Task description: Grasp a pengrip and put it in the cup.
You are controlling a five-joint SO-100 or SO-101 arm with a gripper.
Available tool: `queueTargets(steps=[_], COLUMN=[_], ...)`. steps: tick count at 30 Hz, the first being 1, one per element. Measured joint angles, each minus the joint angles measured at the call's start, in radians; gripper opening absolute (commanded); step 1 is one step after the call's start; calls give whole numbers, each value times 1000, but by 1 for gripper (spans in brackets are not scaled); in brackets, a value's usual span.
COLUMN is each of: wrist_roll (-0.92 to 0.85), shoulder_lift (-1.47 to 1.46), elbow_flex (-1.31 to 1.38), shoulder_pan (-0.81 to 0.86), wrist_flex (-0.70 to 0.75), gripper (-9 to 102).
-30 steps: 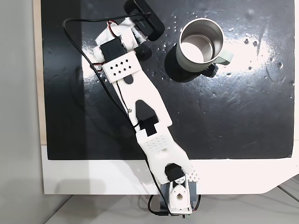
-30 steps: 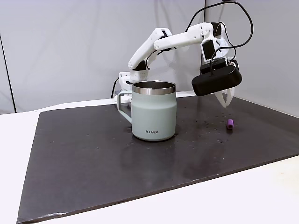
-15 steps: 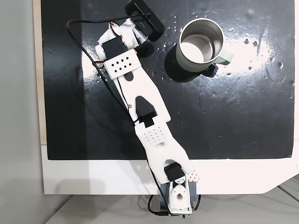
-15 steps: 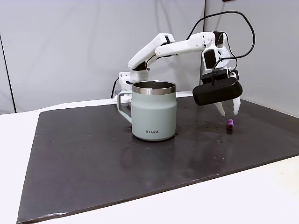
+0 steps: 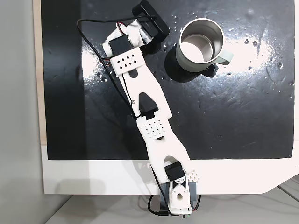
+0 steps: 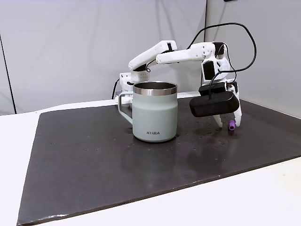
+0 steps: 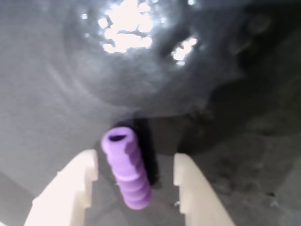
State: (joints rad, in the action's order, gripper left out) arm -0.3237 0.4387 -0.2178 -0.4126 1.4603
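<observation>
The light-purple ribbed pengrip (image 7: 127, 167) lies on the black mat between my two pale fingers (image 7: 66, 195), touching neither in the wrist view. My gripper (image 7: 135, 160) is open and straddles it. In a fixed view from the side, the gripper (image 6: 229, 123) hangs low over the mat with the pengrip (image 6: 232, 125) at its tips, right of the cup (image 6: 155, 113). In a fixed view from above, the silvery cup (image 5: 202, 44) stands upright with its pale-green handle (image 5: 226, 57) to the right. There the arm covers the pengrip.
The black mat (image 5: 233, 116) covers most of the white table (image 5: 93, 179). The black wrist camera housing (image 5: 150, 19) sits just left of the cup. A black cable (image 6: 235, 35) loops above the arm. The arm's base (image 5: 177, 196) stands at the table's near edge.
The arm has reached further and come down. The gripper has dropped from above the mat to the pengrip, and its fingers now stand on either side of it.
</observation>
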Motion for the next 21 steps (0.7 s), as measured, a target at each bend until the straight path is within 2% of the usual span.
queueTargets(steps=[6, 16, 21], wrist_roll=[-11, -84, -94], shoulder_lift=[-48, -115, -115], elbow_flex=[58, 173, 183], shoulder_pan=[0, -32, -41], wrist_flex=[6, 86, 114], gripper=[18, 1, 0])
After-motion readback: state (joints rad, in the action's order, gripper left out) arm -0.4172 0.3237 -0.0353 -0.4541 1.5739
